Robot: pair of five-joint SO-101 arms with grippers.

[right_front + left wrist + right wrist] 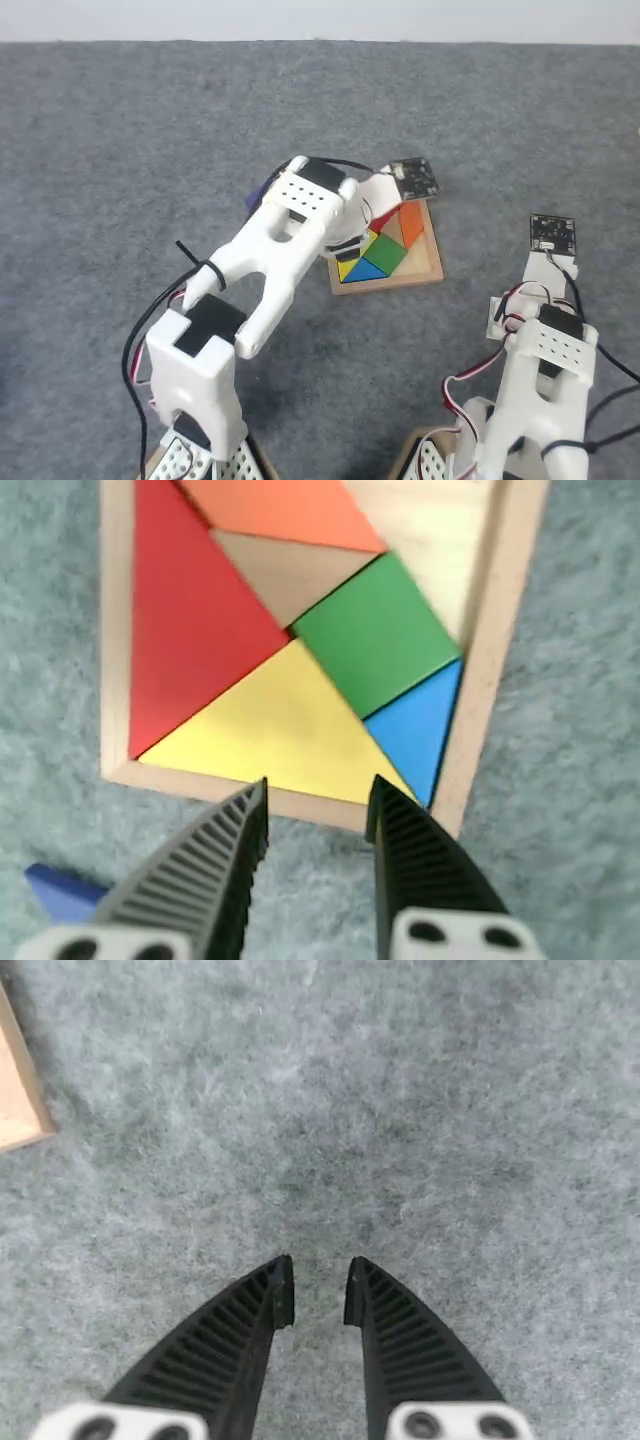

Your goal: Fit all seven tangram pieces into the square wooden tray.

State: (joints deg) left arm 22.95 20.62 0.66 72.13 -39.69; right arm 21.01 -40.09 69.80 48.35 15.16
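Left wrist view: the left gripper (315,800) is hanging spread and empty at the tray (500,680) rim, a loose blue piece (60,890) lying just outside on the tabletop (580,860); the right gripper (318,1290) is hovering slightly parted, empty, near the tray's corner.

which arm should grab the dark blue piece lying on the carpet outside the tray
Left. The left end effector hangs open by the tray, with the dark blue piece on the carpet close beside it. The right end effector is over bare carpet, beyond the tray's corner.
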